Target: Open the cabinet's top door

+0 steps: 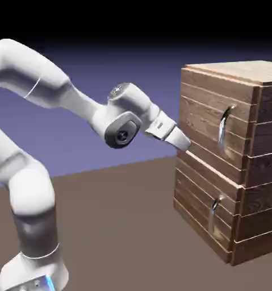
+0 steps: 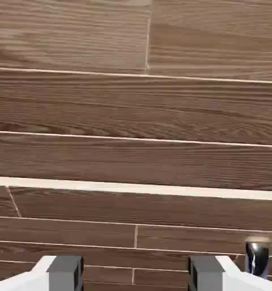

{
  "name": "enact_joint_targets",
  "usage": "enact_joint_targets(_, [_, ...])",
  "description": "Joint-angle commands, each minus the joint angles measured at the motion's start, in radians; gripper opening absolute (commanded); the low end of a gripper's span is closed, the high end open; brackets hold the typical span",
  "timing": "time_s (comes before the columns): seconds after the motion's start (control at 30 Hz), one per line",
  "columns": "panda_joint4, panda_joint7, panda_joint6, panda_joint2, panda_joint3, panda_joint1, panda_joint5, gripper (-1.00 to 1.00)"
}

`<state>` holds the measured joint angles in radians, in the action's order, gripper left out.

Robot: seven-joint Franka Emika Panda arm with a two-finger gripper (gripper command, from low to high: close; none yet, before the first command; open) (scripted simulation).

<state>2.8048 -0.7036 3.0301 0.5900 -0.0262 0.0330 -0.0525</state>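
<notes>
The cabinet (image 1: 263, 170) of brown planks stands at the exterior view's right. Its top door (image 1: 201, 113) carries a curved silver handle (image 1: 224, 126). My gripper (image 1: 184, 142) points at the front's left edge, near the seam under the top door and left of the handle, not touching it. In the hand view wood planks (image 2: 132, 108) fill the picture, crossed by a pale seam (image 2: 132, 188). My gripper (image 2: 135, 275) is open, its grey fingertips (image 2: 65, 271) wide apart with nothing between them. A silver handle end (image 2: 256, 258) shows at the lower right; which door's it is I cannot tell.
The lower door (image 1: 196, 199) with its smaller handle (image 1: 215, 208) sits under the top door. The brown table (image 1: 121, 227) stretches between my base and the cabinet. The lighter wood top (image 1: 240, 71) caps the cabinet.
</notes>
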Motion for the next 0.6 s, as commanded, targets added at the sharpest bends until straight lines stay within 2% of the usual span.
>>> enact_joint_targets(0.0, [-0.004, 0.031, -0.006, 0.017, -0.022, 0.017, -0.044, 0.0])
enact_joint_targets(0.57, [-0.078, 0.558, -0.103, 0.298, -0.391, 0.313, -0.783, 0.0])
